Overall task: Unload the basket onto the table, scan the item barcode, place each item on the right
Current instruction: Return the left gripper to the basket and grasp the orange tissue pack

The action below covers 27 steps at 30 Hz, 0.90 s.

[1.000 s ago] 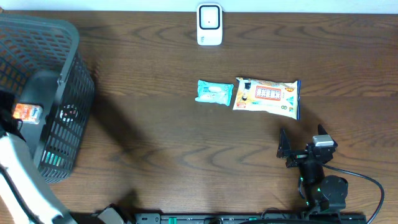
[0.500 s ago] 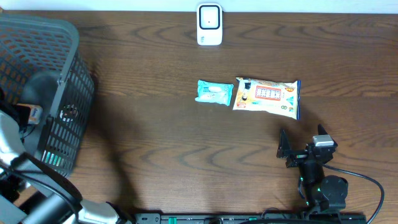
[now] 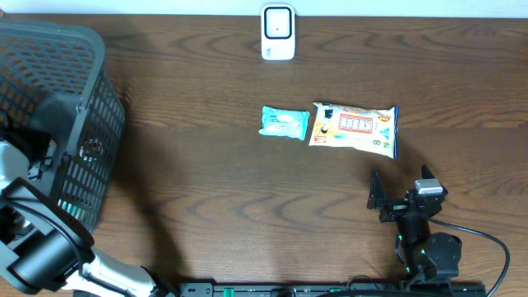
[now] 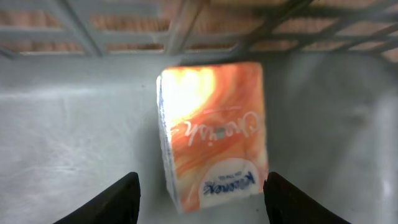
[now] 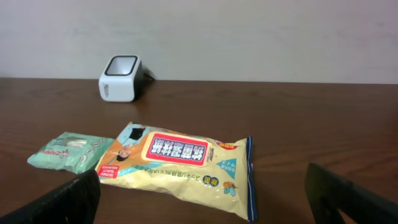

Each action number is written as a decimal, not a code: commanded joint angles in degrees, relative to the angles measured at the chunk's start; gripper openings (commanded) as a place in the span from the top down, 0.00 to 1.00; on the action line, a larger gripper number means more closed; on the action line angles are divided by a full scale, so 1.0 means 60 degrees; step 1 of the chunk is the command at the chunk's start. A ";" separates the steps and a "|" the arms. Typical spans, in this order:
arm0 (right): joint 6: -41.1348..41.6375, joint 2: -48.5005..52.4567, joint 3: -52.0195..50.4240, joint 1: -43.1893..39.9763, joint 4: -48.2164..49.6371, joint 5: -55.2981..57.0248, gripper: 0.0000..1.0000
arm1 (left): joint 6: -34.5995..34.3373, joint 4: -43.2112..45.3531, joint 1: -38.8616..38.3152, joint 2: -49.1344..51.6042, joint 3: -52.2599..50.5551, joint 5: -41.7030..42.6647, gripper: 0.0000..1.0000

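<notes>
An orange and white tissue pack (image 4: 214, 130) lies on the grey floor of the basket (image 4: 68, 124), blurred in the left wrist view. My left gripper (image 4: 202, 199) hangs open over its near end, and a gap shows between the left finger (image 4: 115, 202) and the pack. From overhead the pack is hidden by my left arm (image 3: 33, 239), which reaches into the basket (image 3: 82, 91). The white scanner (image 3: 278, 33) stands at the table's far edge, also seen in the right wrist view (image 5: 121, 78). My right gripper (image 3: 402, 191) rests open near the front edge, holding nothing.
A yellow wipes pack (image 3: 355, 128) and a small teal pack (image 3: 285, 122) lie side by side mid-table, in front of the right gripper (image 5: 208, 205). The tall mesh wall of the basket fills the left end. A cable runs along the front right.
The left arm has swung further into the overhead view at the lower left. The orange pack, seen at the basket's left side a second ago, is now covered by the arm. The right arm is still.
</notes>
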 commanded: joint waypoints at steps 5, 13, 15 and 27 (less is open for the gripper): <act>0.0098 -0.0015 -0.0011 -0.0033 -0.0029 0.0000 0.01 | 0.0138 0.0310 0.0026 0.0586 0.0113 -0.0171 0.36; 0.0098 -0.0015 -0.0011 -0.0033 -0.0029 0.0000 0.01 | 0.0328 0.0667 0.0026 0.0616 0.0113 -0.0171 0.49; 0.0098 -0.0015 -0.0011 -0.0033 -0.0029 0.0000 0.01 | 0.0503 0.0721 0.0026 0.0623 0.0113 -0.0171 0.56; 0.0098 -0.0015 -0.0011 -0.0033 -0.0029 0.0000 0.01 | 0.0572 0.0561 0.0026 0.0903 -0.0015 -0.0157 0.54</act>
